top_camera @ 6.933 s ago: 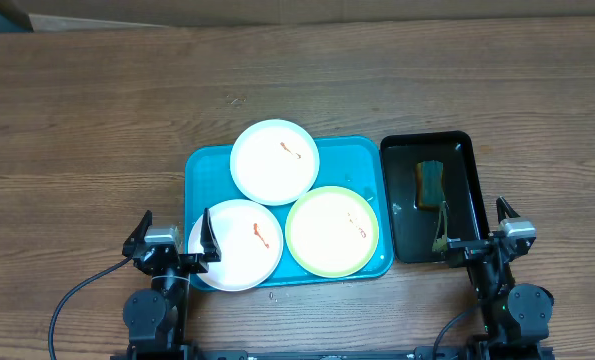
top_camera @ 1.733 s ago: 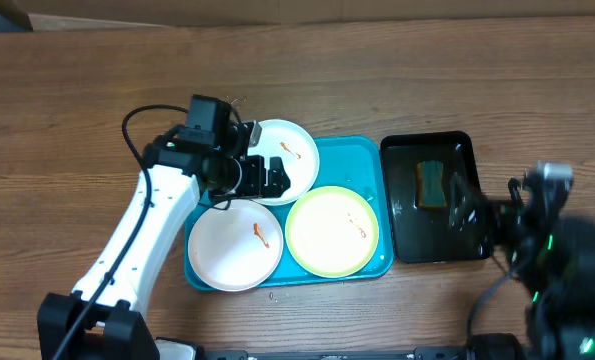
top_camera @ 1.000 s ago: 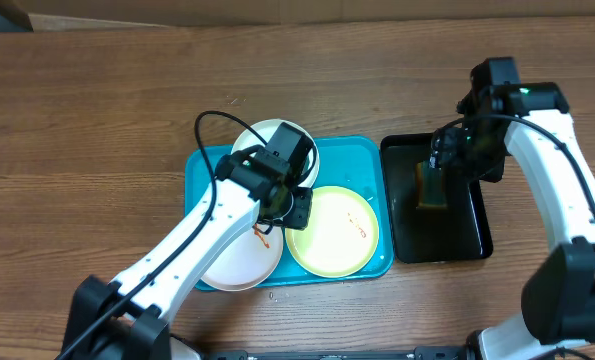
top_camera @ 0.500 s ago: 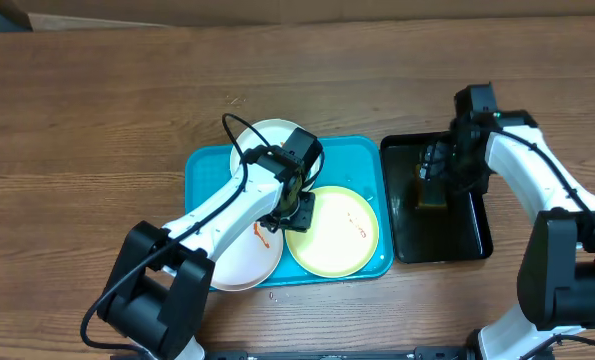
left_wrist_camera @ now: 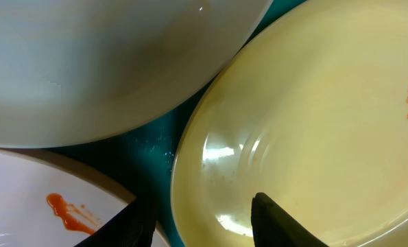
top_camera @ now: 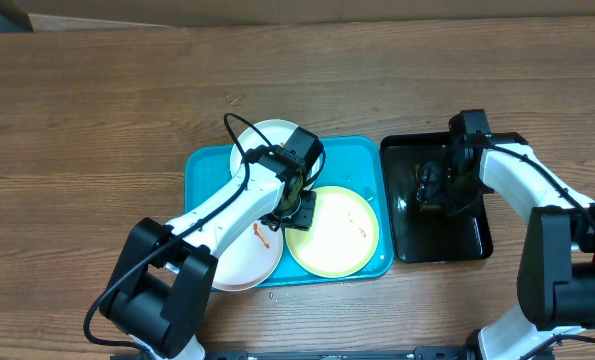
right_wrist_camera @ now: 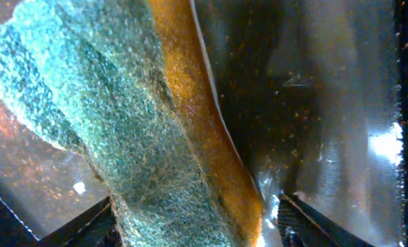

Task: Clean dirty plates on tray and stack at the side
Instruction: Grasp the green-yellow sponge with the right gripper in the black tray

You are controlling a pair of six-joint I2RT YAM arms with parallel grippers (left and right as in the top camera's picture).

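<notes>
1. Fingers first: the left gripper's [left_wrist_camera: 202, 228] fingers [left_wrist_camera: 280, 223] are moderately apart. One dark tip sits inside the yellow-green plate [left_wrist_camera: 313, 123] and the other outside its rim, so they straddle the edge with nothing pinched.
2. From overhead, that left gripper [top_camera: 299, 205] is down on the turquoise tray [top_camera: 202, 165], right at the spot where the three plates come together.
3. The right gripper [right_wrist_camera: 197, 226] is spread wider. The sponge [right_wrist_camera: 121, 116] lies between its tips, and there's a sliver of wet black tray [right_wrist_camera: 327, 103] between the sponge and one tip, so it isn't clamped.
4. The sponge has a green scrubby face and an orange-yellow body. The black tray's floor looks shiny and wet.
5. Overhead, the right gripper [top_camera: 439, 187] is low inside the black tray [top_camera: 472, 240], which sits just beside the turquoise one on the right.
6. All three plates are on the turquoise tray. One white plate [top_camera: 257, 150] is at the back and another white plate [top_camera: 242, 262] is front left, its edge hanging over the tray rim. The yellow-green plate [top_camera: 332, 232] is front right.
7. There are orange-red smears on the front white plate [left_wrist_camera: 25, 185] and on the yellow-green one.
8. In the left wrist view, the back white plate [left_wrist_camera: 108, 62] runs right up against the yellow-green rim.
9. Everything sits on a wooden table [top_camera: 97, 100].
</notes>
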